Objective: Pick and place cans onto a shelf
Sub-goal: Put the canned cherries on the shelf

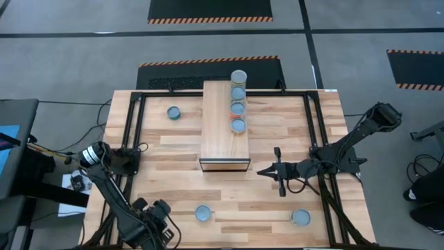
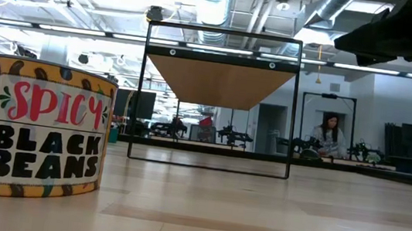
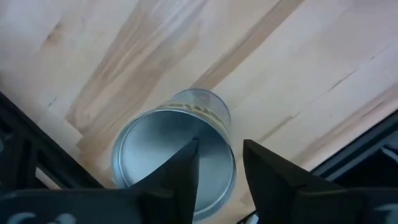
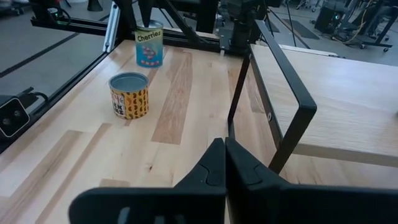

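The shelf (image 1: 224,128) stands mid-table, a wood top on a black frame (image 2: 216,93). Several cans (image 1: 238,108) stand in a row along its right side. Three more stand on the table: far left (image 1: 173,112), near middle (image 1: 202,214), the "Spicy Black Beans" can (image 2: 33,131) (image 4: 129,94), and near right (image 1: 300,218). My left gripper (image 1: 158,221) (image 3: 219,163) is open above another can (image 3: 174,146), one fingertip over its top and one past its rim. That can is the "Cherries" can (image 4: 149,45). My right gripper (image 1: 272,171) (image 4: 225,149) is shut and empty beside the shelf's near right corner.
The shelf's black frame leg (image 4: 273,93) stands close to my right gripper, on its far side. A black rail (image 1: 132,139) runs along the table's left side, another (image 1: 320,139) along the right. Bare planks (image 1: 243,201) lie between the near cans.
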Controlling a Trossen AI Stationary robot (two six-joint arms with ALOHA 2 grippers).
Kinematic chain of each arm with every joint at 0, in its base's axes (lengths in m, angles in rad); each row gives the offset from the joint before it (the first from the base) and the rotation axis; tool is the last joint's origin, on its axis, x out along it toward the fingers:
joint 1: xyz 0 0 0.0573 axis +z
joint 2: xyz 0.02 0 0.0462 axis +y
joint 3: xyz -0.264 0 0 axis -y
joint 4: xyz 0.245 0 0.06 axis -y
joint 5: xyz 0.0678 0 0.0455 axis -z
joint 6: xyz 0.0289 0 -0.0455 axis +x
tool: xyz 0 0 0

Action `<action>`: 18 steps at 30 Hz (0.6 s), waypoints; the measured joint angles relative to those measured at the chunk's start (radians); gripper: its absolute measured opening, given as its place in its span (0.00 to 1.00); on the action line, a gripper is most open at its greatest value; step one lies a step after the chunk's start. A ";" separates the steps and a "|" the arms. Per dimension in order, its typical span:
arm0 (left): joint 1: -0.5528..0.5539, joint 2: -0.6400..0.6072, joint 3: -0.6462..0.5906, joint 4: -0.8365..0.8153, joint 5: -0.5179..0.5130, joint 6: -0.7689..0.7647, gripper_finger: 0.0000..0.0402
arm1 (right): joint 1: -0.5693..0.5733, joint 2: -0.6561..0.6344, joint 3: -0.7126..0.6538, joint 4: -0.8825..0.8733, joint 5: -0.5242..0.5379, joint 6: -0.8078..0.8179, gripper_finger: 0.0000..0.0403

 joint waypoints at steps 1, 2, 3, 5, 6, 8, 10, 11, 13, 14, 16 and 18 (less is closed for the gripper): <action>0.000 0.002 0.000 -0.003 0.000 0.005 0.28 | 0.000 0.000 0.000 0.001 0.000 0.000 0.02; -0.002 0.002 0.000 -0.003 -0.001 0.008 0.27 | 0.000 0.000 0.000 0.001 0.000 0.000 0.02; -0.002 0.002 0.000 -0.006 -0.001 0.012 0.25 | 0.000 0.000 0.000 0.000 0.000 0.000 0.02; -0.002 0.001 0.000 -0.006 -0.006 0.015 0.20 | 0.000 0.000 0.000 0.001 0.000 0.000 0.02; -0.002 0.001 0.000 -0.006 -0.009 0.020 0.16 | 0.000 0.000 0.000 0.000 0.000 0.000 0.02; -0.002 0.001 0.000 -0.005 -0.010 0.034 0.08 | 0.000 0.000 0.000 0.000 0.000 0.000 0.02; -0.002 0.000 0.001 -0.005 -0.021 0.037 0.02 | 0.000 0.000 0.000 0.000 0.000 -0.001 0.02; -0.001 0.000 0.001 -0.006 -0.031 0.038 0.02 | 0.000 0.000 0.000 0.000 0.000 -0.001 0.02; 0.005 0.000 0.000 -0.006 -0.042 0.044 0.01 | 0.000 0.000 0.000 0.000 0.000 -0.003 0.02; 0.009 0.000 0.001 -0.006 -0.045 0.052 0.00 | 0.000 0.000 0.000 0.000 0.000 -0.005 0.02; 0.022 0.002 0.009 -0.017 -0.046 0.079 0.00 | 0.000 0.000 0.000 0.000 0.000 -0.013 0.02; 0.042 0.005 0.024 -0.046 -0.047 0.112 0.00 | 0.000 0.000 0.000 0.000 0.000 -0.016 0.02</action>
